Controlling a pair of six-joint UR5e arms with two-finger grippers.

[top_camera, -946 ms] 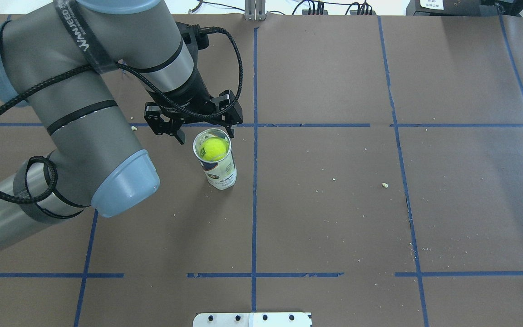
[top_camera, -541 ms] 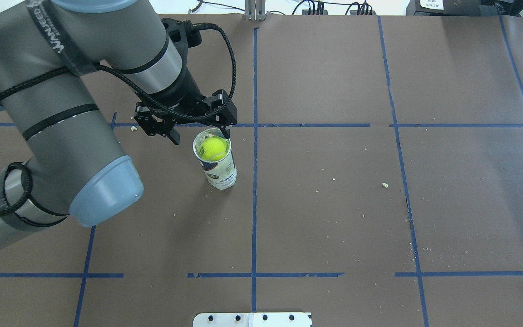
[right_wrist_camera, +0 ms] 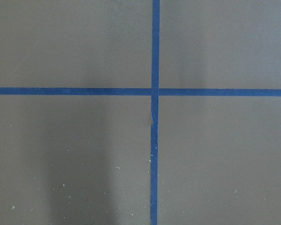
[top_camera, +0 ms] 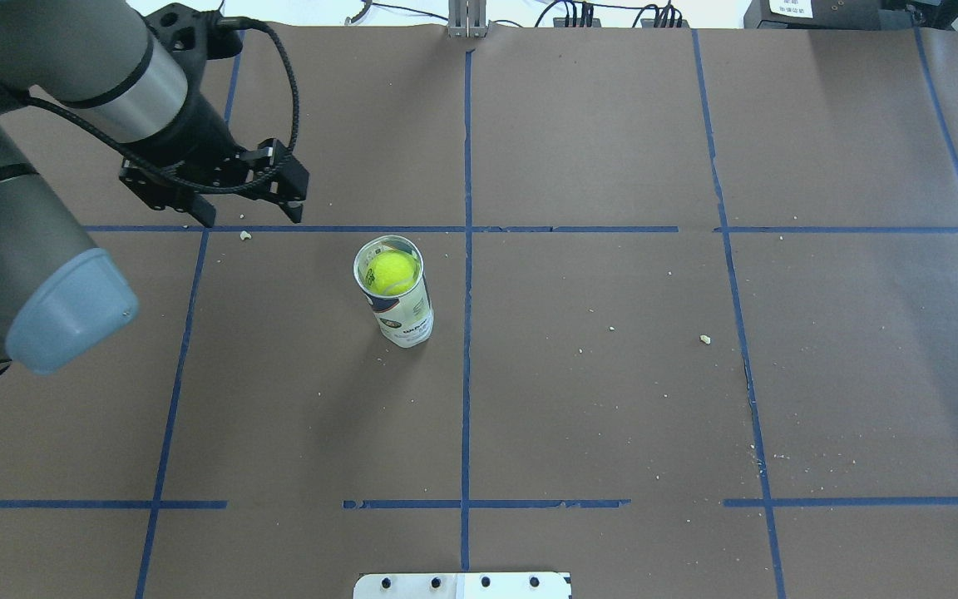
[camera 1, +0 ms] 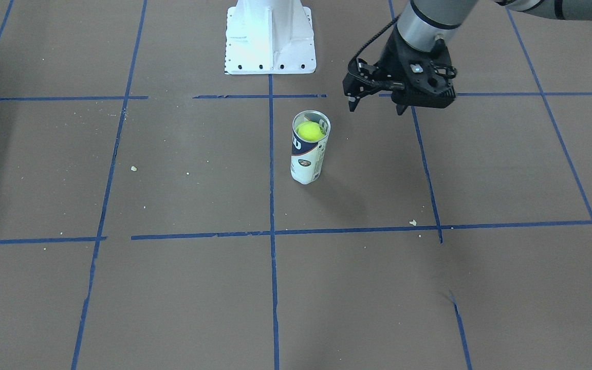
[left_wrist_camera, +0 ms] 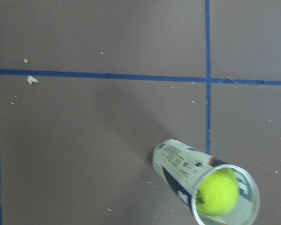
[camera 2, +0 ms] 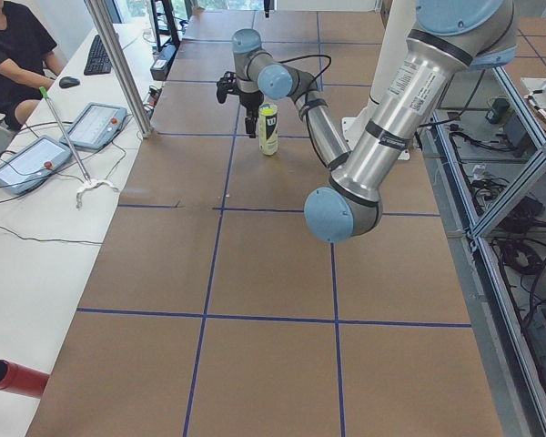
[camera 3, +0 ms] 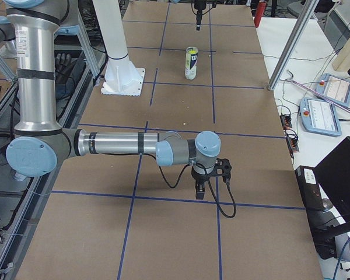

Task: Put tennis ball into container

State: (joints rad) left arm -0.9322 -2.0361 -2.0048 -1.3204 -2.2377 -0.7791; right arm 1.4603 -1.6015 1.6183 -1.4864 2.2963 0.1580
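Note:
The tennis ball [top_camera: 392, 272] sits inside the container [top_camera: 404, 323], near its open top. The tube stands upright on the brown table a little left of centre. The front-facing view shows the same ball [camera 1: 310, 130] in the tube [camera 1: 305, 165], and the left wrist view looks down on the ball [left_wrist_camera: 218, 192] in the tube [left_wrist_camera: 175, 161]. My left gripper [top_camera: 250, 218] hangs open and empty, off to the tube's left and farther from my base, also seen as the gripper [camera 1: 376, 108]. My right gripper [camera 3: 207, 188] shows only in the exterior right view, low over the table; I cannot tell its state.
The white robot base [camera 1: 270, 36] stands at the near middle edge. Blue tape lines grid the brown paper, with small crumbs [top_camera: 704, 339] scattered on it. The operators' bench with tablets [camera 2: 36, 159] runs along the far side.
The left gripper, open throughout, has drawn away from the tube's rim toward the view's left and upward. The ball and tube have not moved.

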